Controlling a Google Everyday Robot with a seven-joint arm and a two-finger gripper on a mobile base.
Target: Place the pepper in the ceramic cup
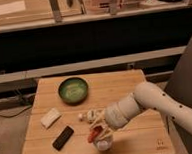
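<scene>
- The table point(126, 91) is pale wood and fills the lower middle of the view, with its far edge toward a dark wall point(87, 42) crossed by a light rail.
- The arm point(156, 99) is white and thick. It comes in from the right edge, crosses the table's right half and bends down toward the near edge, left of centre.
- The bowl point(73, 90) is green and round. It stands upright near the far edge, left of the middle and well apart from the arm.
- A black bar point(63, 137) lies flat and slanted near the front left corner, just left of the gripper and not touching it.
- A white block point(50, 117) lies flat on the left side, between the bowl and the black bar and apart from both.
- The gripper point(96, 133) is at the arm's end, well above the front of the table and pointing down and left. Its pale fingers are closed on the pepper.
- The cup point(103, 144) is white and stands on the table near the front edge, right under the gripper. Only its lower part shows below the fingers.
- The pepper point(92, 136) is red-orange and hangs tilted in the grip. It sits at the cup's upper left, at its rim; whether any of it is inside the cup cannot be told.
- A small white lump point(83, 116) sits on the table just behind the gripper, toward the bowl. What it is cannot be told.
</scene>
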